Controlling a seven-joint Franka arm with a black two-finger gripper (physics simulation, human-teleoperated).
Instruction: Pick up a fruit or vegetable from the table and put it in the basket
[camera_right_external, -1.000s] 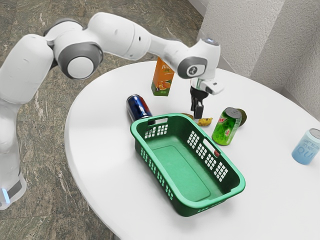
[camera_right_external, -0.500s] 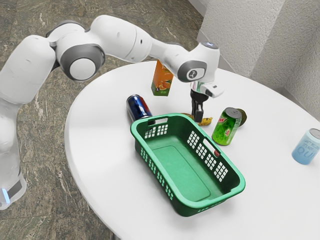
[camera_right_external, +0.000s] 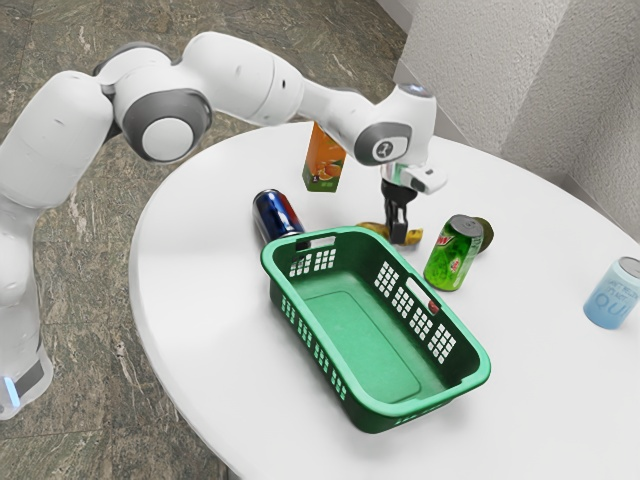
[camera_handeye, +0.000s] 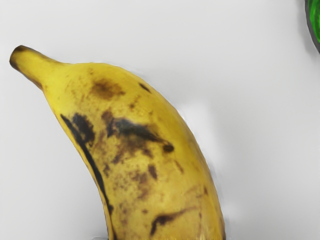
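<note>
In the exterior view my gripper is down at the banana, past the far rim of the green basket. Its black fingers stand on two sides of the banana's middle and are shut on it, with yellow showing on either side of them. The banana looms large in the wrist view, its brown-spotted skin running to the lower edge and its stem pointing away. Beyond the green can is a dark round fruit or vegetable, partly hidden.
A green can stands close beside the banana, by the basket's rim. A dark blue can is at the basket's far corner, an orange juice carton farther back. A light blue can stands at the exterior view's right.
My gripper has come down and slightly toward the exterior view's left, and its fingers have closed on the banana. The banana has shifted and turned a little.
</note>
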